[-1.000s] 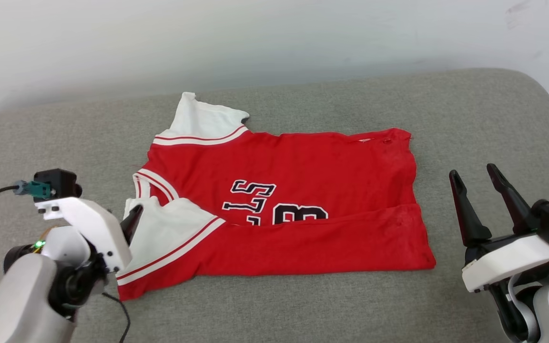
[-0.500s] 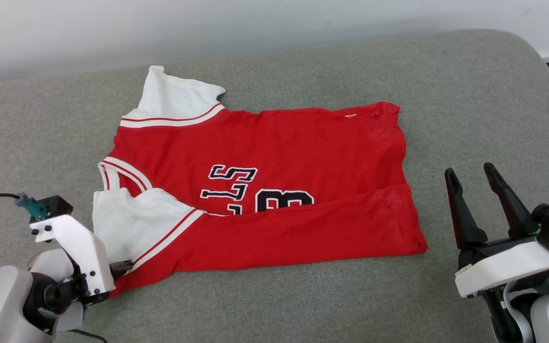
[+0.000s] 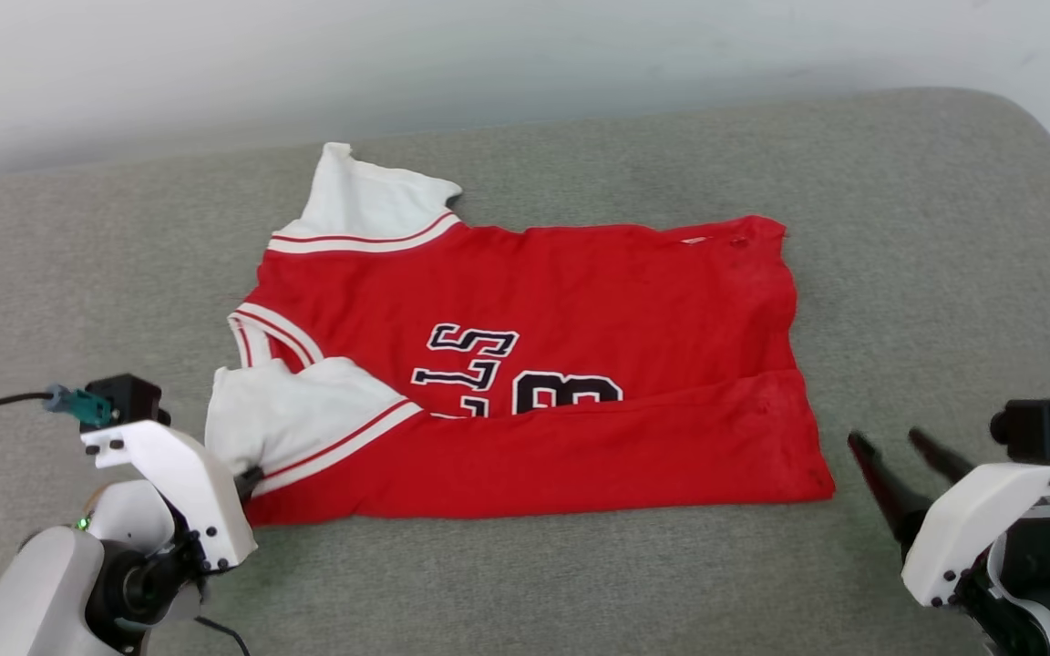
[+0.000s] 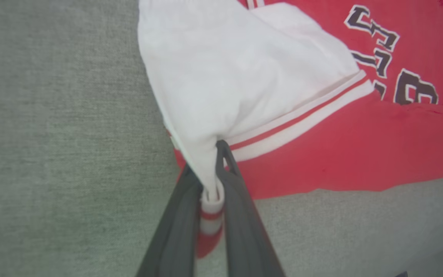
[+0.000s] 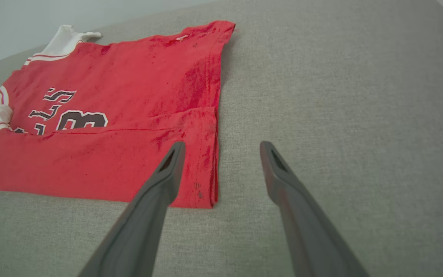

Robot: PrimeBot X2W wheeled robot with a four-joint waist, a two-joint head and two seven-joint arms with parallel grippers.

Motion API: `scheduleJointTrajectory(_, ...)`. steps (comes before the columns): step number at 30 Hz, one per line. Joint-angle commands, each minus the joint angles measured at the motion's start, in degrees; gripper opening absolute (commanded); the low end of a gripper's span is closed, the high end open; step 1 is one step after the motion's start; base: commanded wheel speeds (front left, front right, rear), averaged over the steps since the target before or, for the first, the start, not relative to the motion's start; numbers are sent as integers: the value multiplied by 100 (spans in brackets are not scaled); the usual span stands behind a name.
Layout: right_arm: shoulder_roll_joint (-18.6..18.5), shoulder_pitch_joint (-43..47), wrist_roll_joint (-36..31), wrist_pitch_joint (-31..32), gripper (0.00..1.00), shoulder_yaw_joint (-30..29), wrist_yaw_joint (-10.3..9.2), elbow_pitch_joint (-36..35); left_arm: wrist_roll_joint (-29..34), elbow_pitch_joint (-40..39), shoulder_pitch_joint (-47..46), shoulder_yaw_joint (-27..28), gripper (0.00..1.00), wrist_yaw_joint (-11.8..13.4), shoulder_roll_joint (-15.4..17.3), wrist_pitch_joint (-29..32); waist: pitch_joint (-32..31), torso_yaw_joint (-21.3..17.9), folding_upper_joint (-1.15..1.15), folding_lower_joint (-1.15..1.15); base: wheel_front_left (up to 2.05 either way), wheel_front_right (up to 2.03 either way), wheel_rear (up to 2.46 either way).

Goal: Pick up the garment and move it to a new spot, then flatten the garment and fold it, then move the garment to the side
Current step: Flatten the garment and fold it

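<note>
1. The left gripper [image 3: 250,477] was positioned near the front-left corner of the grey cushion [image 3: 580,583]. Its jaws were closed almost fully on the hem of the garment's near white sleeve. In the left wrist view, the left gripper [image 4: 212,165] pinched a fold of white cloth, and the red-and-white striped trim hung down between the two dark fingers.

2. The garment [image 3: 534,319] lay in the middle of the cushion, collar toward the cushion's left edge and bottom hem toward its right edge. The far white sleeve pointed toward the rear edge, below the pale wall [image 3: 488,55]. The front long side of the garment [image 4: 321,138] was folded over the body and covered the lower part of the black lettering and the number.

3. The right gripper [image 3: 890,446] was positioned near the front-right corner of the cushion, just beside the front hem corner of the garment [image 5: 102,154]. The jaws of the right gripper [image 5: 222,150] stood wide apart with nothing held between them. It had no contact with the cloth.
</note>
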Motion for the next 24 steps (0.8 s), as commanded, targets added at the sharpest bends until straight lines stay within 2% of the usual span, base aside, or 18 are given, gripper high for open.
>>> scheduleJointTrajectory(1, -97, -93, 178, 502, 100, 47, -2, 138, 91, -217, 36, 28, 0, 24, 53, -130, -34, 112, 0, 0, 0, 0, 0)
scheduleJointTrajectory(5, -279, -323, 353, 1313, 100, 234, -1, 381, 195, -631, -10, 6, 0, 77, 68, -214, 69, 274, 0, 0, 0, 0, 0)
scheduleJointTrajectory(13, -274, -1051, 498, 1815, 100, 621, -2, 1309, 316, -1089, -224, -122, 0, 138, 9, -188, 423, 486, 0, 0, 0, 0, 0)
scheduleJointTrajectory(14, -185, -1178, 647, 2000, 100, 907, -1, 1750, 340, -1103, -263, -180, 0, 122, -44, -231, 487, 527, 0, 0, 0, 0, 0)
scheduleJointTrajectory(15, -154, -1210, 720, 2040, 100, 1000, -1, 1847, 345, -1085, -264, -196, 0, 113, -59, -245, 502, 534, 0, 0, 0, 0, 0)
scheduleJointTrajectory(16, -134, -1239, 772, 2051, 15, 1072, 2, 1924, 339, -1068, -261, -211, 0, 107, -92, -262, 513, 542, 0, 0, 0, 0, 0)
scheduleJointTrajectory(17, -130, -1275, 827, 2060, 0, 1137, 7, 1987, 352, -1052, -269, -221, 0, 99, -112, -287, 520, 548, 0, 0, 0, 0, 0)
scheduleJointTrajectory(24, -388, -1567, 934, 1753, 0, 1289, 5, 1967, 276, -912, -218, -139, 0, 92, -283, -579, 402, 549, 0, 0, 0, 0, 0)
